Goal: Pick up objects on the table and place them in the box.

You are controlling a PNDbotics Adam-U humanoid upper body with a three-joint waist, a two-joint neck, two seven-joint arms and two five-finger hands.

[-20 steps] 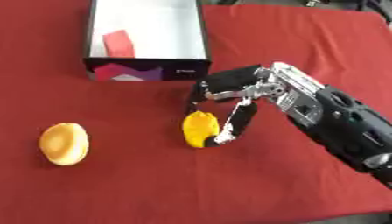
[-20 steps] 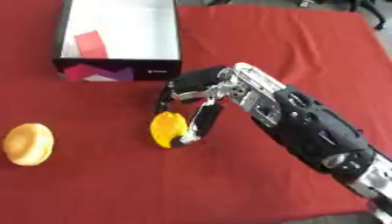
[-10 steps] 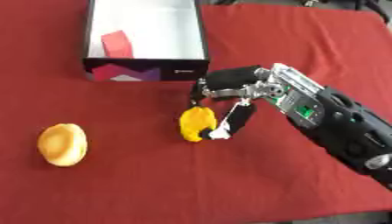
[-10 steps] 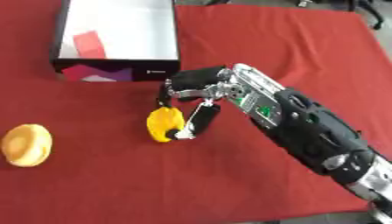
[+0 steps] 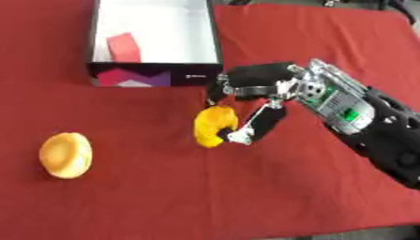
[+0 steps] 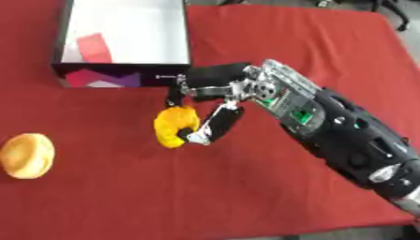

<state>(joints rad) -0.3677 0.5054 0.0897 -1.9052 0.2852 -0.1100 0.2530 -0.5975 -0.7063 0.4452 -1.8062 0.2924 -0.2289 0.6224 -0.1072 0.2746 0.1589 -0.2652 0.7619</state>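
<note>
1. A round orange-yellow bun (image 5: 65, 155) lies on the red tablecloth (image 5: 164, 197) at the far left, well apart from everything else.
2. A white-lined box (image 5: 154, 75) with a dark, patterned front wall stands at the upper left; a red block (image 5: 123, 46) rests inside it, near the left wall.
3. A yellow lumpy thing (image 5: 213, 127) sits just below the box's front right corner, near the middle of the cloth.
4. The right hand (image 5: 261, 101) reaches in from the right and grasps the yellow thing: its fingers (image 5: 250, 77) curl over the top while the thumb (image 5: 256, 127) presses against the right side.
5. The black and silver forearm (image 6: 344, 131) runs down to the lower right corner.
</note>
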